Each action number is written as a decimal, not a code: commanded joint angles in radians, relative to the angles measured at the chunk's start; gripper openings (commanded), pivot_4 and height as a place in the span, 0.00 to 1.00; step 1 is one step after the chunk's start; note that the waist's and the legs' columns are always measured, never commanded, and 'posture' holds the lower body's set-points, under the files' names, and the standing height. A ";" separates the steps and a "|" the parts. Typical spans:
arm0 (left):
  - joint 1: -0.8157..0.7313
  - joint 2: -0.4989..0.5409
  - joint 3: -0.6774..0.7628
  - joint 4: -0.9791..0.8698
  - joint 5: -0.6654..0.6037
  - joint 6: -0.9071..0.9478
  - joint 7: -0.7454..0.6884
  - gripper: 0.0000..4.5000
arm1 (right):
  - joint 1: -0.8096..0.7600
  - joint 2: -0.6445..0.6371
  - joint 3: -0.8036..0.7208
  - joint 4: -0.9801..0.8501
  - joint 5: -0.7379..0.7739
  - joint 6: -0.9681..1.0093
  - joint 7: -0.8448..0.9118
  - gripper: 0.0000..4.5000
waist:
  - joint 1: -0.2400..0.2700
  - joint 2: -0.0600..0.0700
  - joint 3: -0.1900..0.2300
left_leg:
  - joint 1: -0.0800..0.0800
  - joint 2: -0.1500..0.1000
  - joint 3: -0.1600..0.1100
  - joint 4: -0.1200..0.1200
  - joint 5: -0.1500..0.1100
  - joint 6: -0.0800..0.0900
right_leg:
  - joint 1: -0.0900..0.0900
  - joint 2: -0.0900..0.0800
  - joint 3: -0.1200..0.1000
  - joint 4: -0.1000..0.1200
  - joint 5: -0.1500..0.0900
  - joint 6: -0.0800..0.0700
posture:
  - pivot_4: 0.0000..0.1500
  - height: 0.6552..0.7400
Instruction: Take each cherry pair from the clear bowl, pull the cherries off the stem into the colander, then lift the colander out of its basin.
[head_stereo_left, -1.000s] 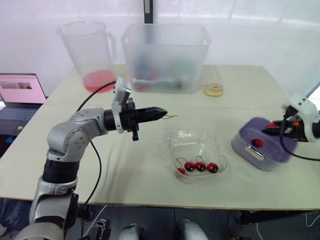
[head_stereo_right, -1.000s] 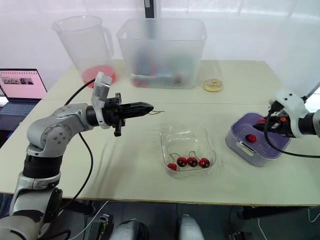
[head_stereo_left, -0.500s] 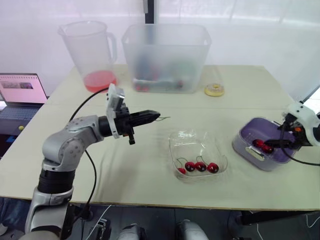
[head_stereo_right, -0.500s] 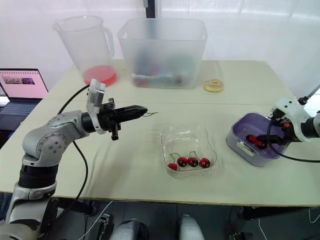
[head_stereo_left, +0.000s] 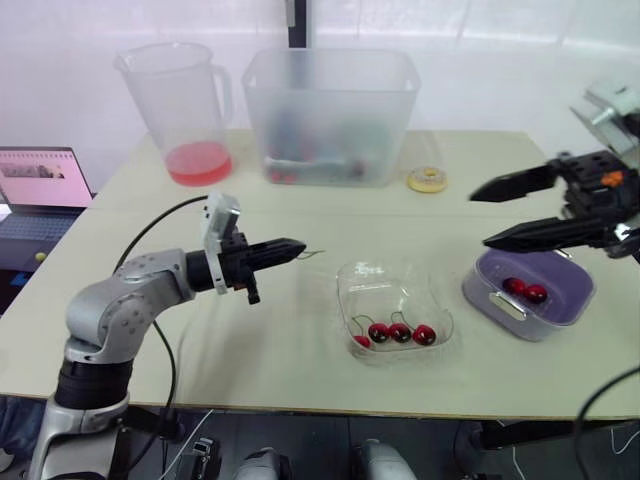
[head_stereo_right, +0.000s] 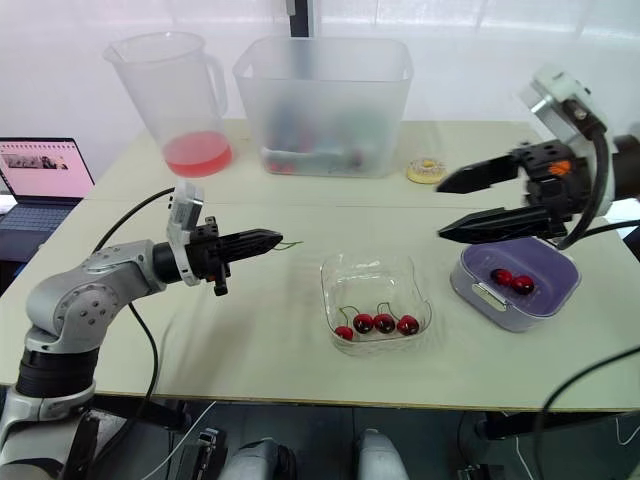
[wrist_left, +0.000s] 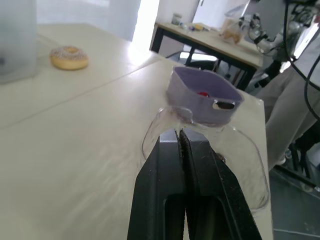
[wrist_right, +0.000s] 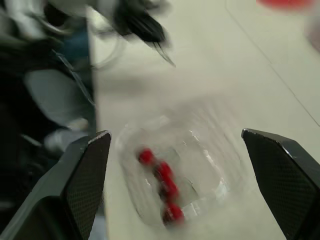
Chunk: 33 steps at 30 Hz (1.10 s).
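The clear bowl sits mid-table with several stemmed cherries at its near side. To its right stands the purple colander in its basin, two loose cherries inside. My right gripper hovers wide open and empty above the table, between bowl and colander, pointing left; its fingers frame the bowl from above. Left of the bowl, my left gripper is shut on a thin bare green stem that pokes from its tip. Its closed fingers point toward the colander.
At the back stand a pitcher with red liquid and a frosted bin. A doughnut lies behind the bowl. A laptop sits off the table's left edge.
My right gripper opened, rose out of the colander and swung left, leaving two cherries in it. The left gripper drew back left and lower with the stem.
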 joint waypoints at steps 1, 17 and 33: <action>0.043 0.025 0.043 -0.033 -0.023 0.026 0.026 0.00 | -0.052 0.095 -0.019 -0.044 0.053 0.004 -0.080 0.99 | 0.000 0.000 0.000 | 0.000 0.000 0.000 0.000 0.000 0.000 | 0.000 0.000 0.000 0.000 0.000 0.000 | 1.00 0.68; 0.272 0.062 0.158 0.270 0.026 0.092 0.120 0.00 | 0.014 0.328 0.022 -0.123 0.050 -0.036 -0.319 0.99 | 0.001 0.000 0.000 | -0.001 -0.001 0.000 0.000 0.000 0.000 | -0.002 -0.002 -0.001 0.002 0.000 0.000 | 1.00 0.68; 0.156 0.166 0.351 0.380 0.052 -0.061 0.080 0.99 | 0.113 0.289 -0.011 -0.212 0.100 -0.021 -0.395 1.00 | -0.002 -0.001 0.000 | -0.001 -0.001 0.000 -0.001 0.000 0.000 | -0.003 -0.004 -0.003 0.003 0.000 0.000 | 1.00 0.68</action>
